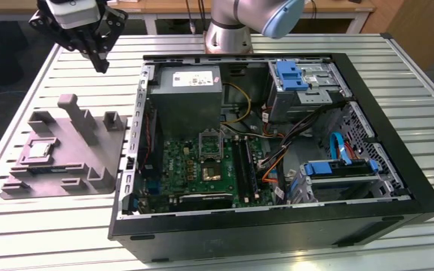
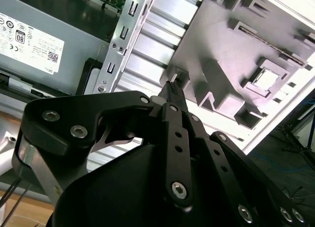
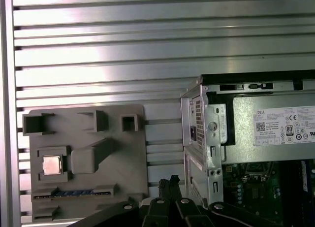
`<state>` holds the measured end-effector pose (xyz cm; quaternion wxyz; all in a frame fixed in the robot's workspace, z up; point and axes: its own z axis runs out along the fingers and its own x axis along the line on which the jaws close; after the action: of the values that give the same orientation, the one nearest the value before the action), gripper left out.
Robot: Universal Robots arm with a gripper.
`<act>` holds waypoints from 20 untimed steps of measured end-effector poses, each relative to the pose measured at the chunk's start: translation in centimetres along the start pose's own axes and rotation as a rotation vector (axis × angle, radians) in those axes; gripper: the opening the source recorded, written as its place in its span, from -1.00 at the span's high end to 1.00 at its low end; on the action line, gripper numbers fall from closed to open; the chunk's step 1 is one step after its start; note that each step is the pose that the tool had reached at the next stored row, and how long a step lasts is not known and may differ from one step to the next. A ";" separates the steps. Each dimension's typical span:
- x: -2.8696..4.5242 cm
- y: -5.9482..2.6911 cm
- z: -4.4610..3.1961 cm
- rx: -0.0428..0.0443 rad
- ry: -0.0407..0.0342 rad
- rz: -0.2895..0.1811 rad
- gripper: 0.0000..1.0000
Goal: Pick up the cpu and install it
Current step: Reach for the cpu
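Cpu [image 1: 40, 149] is sitting in a fixture [image 1: 70, 164] pocket beside the case [image 1: 277, 228], well apart from the gripper [image 1: 102, 68], whose jaws are pressing together, empty. Exterior view is adding the socket [image 1: 210, 170] inside the case.

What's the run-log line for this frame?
phase: pre-grasp | gripper: shut, empty, raised clear of cpu | cpu: seated in fixture, untouched | install: not done

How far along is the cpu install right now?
Nothing looks done yet: the cpu sits in the grey fixture. The gripper hangs above the table, shut and empty. Pickup and install in the open computer case both remain.
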<state>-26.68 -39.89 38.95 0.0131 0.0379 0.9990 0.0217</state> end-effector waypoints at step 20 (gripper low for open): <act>1.23 -0.10 0.00 0.0000 0.0000 0.000 0.79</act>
<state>-27.91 -39.89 38.92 0.0131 0.0378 0.9990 0.0217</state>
